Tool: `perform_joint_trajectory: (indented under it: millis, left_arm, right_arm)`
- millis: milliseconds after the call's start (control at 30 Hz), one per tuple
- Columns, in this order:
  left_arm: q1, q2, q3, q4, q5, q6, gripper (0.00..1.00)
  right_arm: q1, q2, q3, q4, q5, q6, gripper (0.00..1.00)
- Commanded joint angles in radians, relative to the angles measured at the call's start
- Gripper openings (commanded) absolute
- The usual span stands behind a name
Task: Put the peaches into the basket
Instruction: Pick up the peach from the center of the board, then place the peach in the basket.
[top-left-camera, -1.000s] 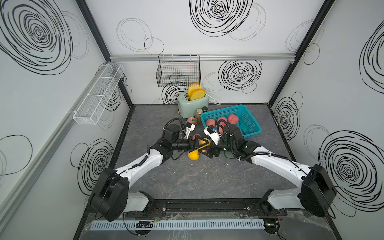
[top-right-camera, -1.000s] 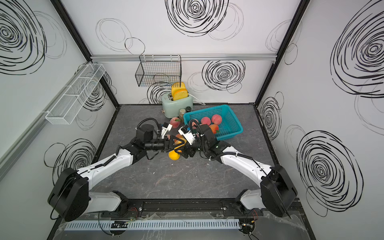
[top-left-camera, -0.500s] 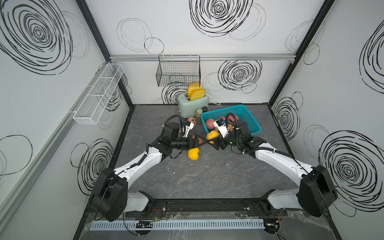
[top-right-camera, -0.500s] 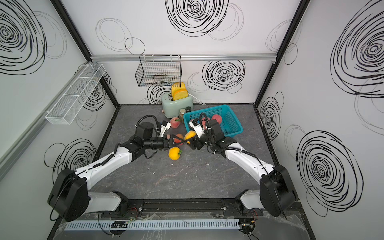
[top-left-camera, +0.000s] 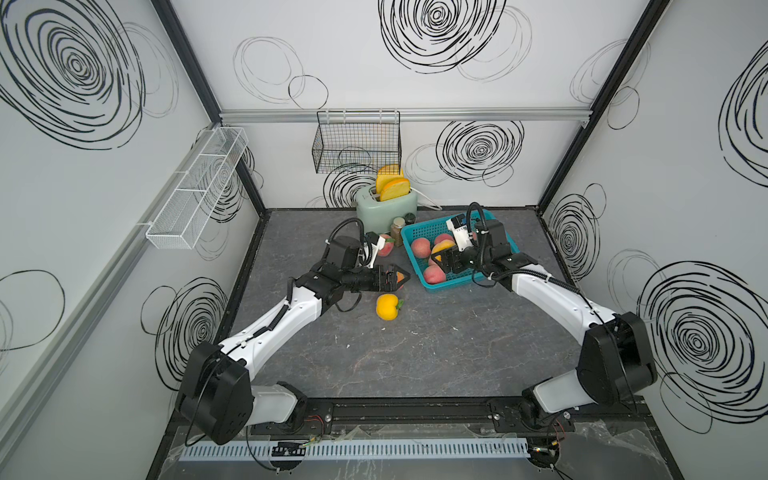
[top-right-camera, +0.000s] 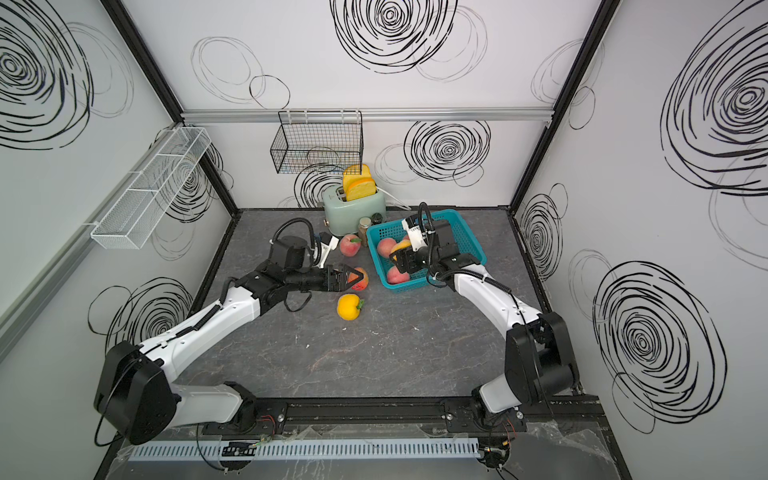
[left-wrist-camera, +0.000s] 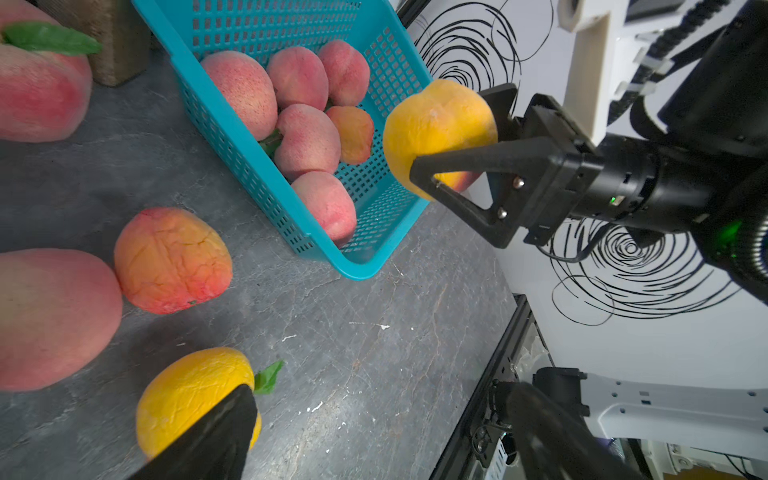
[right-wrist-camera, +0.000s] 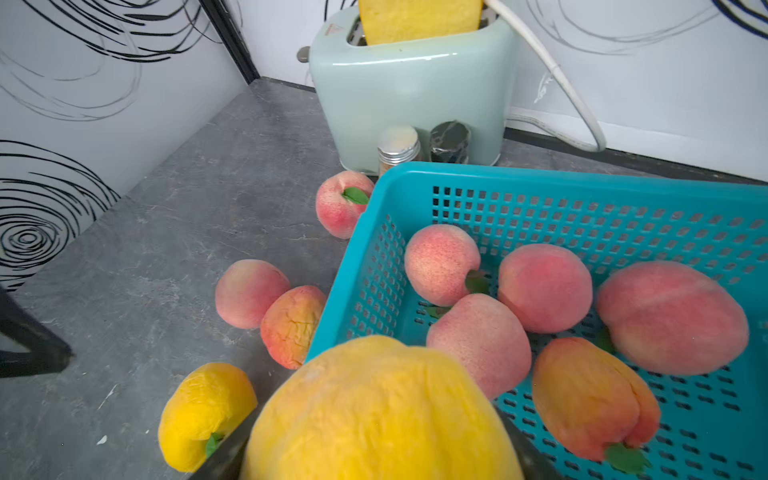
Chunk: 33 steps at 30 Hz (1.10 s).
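— Any writing to read?
— Only a small mark on the toaster (right-wrist-camera: 411, 91), too small to make out. Grey marbled table (top-left-camera: 436, 353), white walls (top-left-camera: 374, 83) with black swirls.
— And the grippers?
— The right gripper (left-wrist-camera: 457, 131) clamps a yellow peach (left-wrist-camera: 436, 120) above the basket (right-wrist-camera: 540, 173), at the table's 1 o'clock. The left gripper (top-left-camera: 400, 277) gapes wide, holding nothing.
— What's inside?
— The right wrist view shows five peaches (right-wrist-camera: 544, 286); from above its arm hides some. Four more (right-wrist-camera: 251, 293) lie at the basket's 9 o'clock.

teal lattice basket (right-wrist-camera: 582, 208), pink peaches (right-wrist-camera: 544, 286), yellow peach (left-wrist-camera: 436, 124), mint-green toaster (right-wrist-camera: 415, 91)
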<state>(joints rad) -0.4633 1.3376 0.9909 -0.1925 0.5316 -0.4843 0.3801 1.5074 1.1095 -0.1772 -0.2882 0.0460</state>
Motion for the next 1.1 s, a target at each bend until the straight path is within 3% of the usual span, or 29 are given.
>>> perform_joint_trajectory:
  millis: [0, 567, 1067]
  left_arm:
    - [-0.006, 0.020, 0.053, -0.047, -0.081, 0.099, 0.98]
    - [-0.022, 0.070, 0.087, -0.056, -0.120, 0.135, 0.98]
    - [-0.025, 0.077, 0.088, -0.065, -0.125, 0.149, 0.98]
  right_arm:
    - [-0.025, 0.029, 0.048, -0.060, 0.033, -0.003, 0.68]
    - [-0.072, 0.129, 0.069, -0.105, 0.112, -0.006, 0.67]
    - [-0.086, 0.192, 0.058, -0.118, 0.104, -0.005, 0.67]
